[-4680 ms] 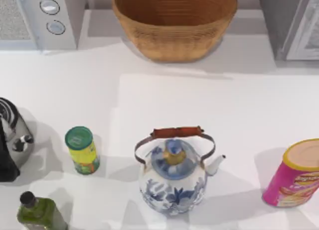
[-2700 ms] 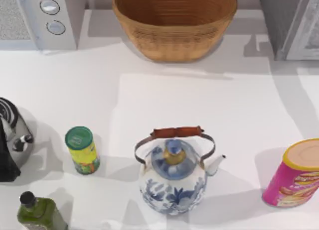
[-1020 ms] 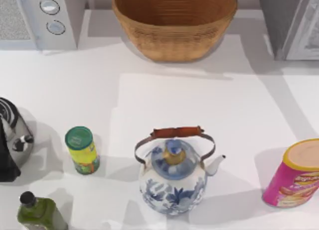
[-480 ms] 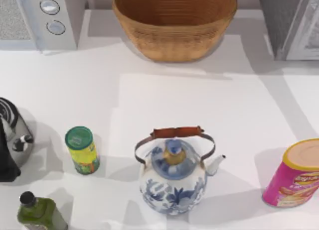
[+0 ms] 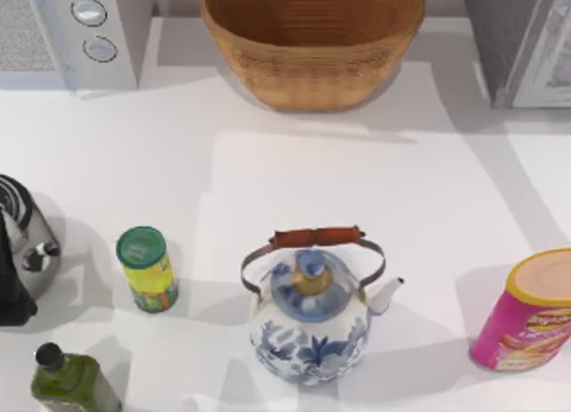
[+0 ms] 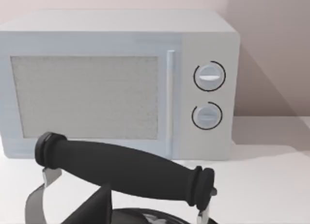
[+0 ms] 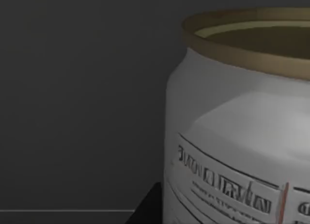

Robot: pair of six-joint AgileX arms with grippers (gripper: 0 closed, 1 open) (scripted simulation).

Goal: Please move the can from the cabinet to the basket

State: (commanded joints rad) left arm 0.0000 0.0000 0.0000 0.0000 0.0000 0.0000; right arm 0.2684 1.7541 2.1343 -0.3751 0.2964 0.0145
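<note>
On the white table the basket [image 5: 312, 42] at the far middle stands empty and the cabinet [image 5: 522, 42] sits far right, while the can [image 7: 242, 132] looms close before the right wrist camera against dark walls, apparently inside, so the transfer seems barely begun; jaw state: cannot tell.

Matte black, sharp-edged jaws

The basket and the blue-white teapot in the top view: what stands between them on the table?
Nothing. In the top view the white table is bare between the basket and the teapot.
</note>
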